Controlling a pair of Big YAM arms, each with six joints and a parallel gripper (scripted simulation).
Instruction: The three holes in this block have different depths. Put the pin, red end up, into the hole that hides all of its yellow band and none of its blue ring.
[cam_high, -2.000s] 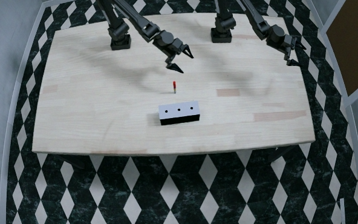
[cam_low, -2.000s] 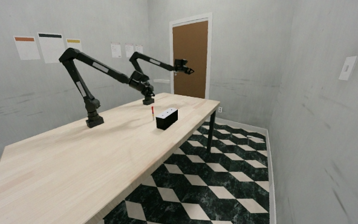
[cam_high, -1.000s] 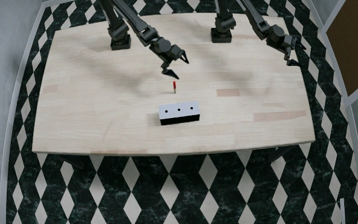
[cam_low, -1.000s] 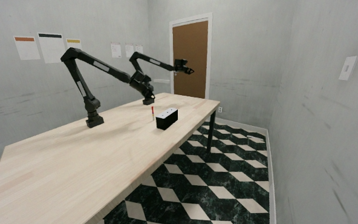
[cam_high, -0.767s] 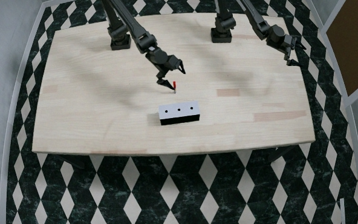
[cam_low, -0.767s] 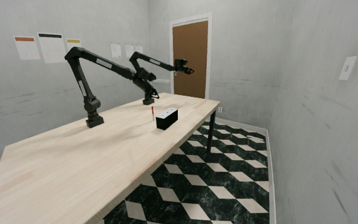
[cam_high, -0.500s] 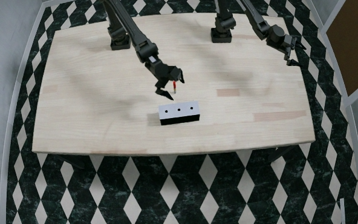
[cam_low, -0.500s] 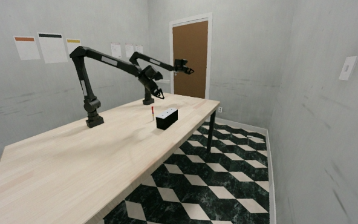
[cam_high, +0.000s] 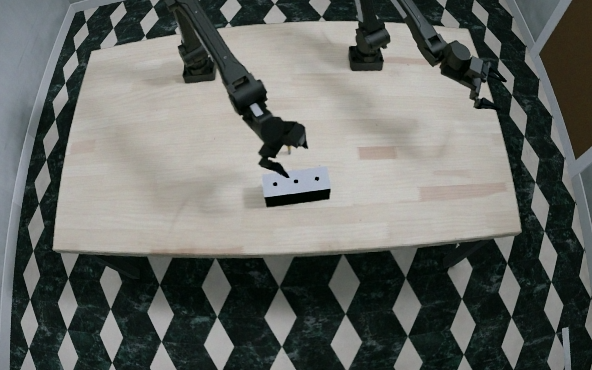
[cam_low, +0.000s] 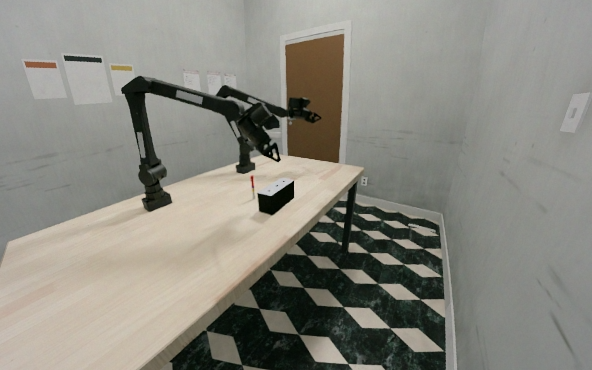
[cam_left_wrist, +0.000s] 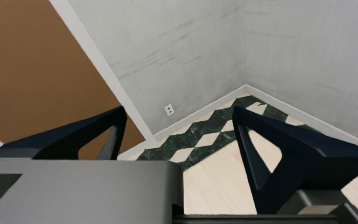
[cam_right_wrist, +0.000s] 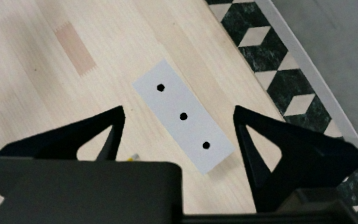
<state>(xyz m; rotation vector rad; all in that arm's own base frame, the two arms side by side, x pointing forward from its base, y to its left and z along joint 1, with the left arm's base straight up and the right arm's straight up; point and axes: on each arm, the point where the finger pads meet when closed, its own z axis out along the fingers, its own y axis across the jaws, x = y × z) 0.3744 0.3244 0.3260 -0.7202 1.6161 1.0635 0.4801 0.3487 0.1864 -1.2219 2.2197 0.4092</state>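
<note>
The pin (cam_low: 252, 181) stands upright on the table, red end up, with dark and yellow bands lower down. My right gripper hides most of it in the top view; only a small lower part of the pin (cam_high: 289, 149) (cam_right_wrist: 134, 157) shows there and in the right wrist view. The block (cam_high: 306, 187) (cam_low: 276, 198) (cam_right_wrist: 172, 102) has a pale top with three empty-looking holes in a row; their depths cannot be seen. My right gripper (cam_high: 297, 161) (cam_low: 277, 152) (cam_right_wrist: 179, 111) is open and empty, above the pin and block. My left gripper (cam_high: 501, 94) (cam_left_wrist: 179, 112) is open and empty, far from both.
The table (cam_high: 150, 200) (cam_low: 125, 280) carries both arm bases along its back edge. The left arm reaches over the table's right edge in the top view, towards the door (cam_low: 315, 100). The block stands between the pin and the table's front edge.
</note>
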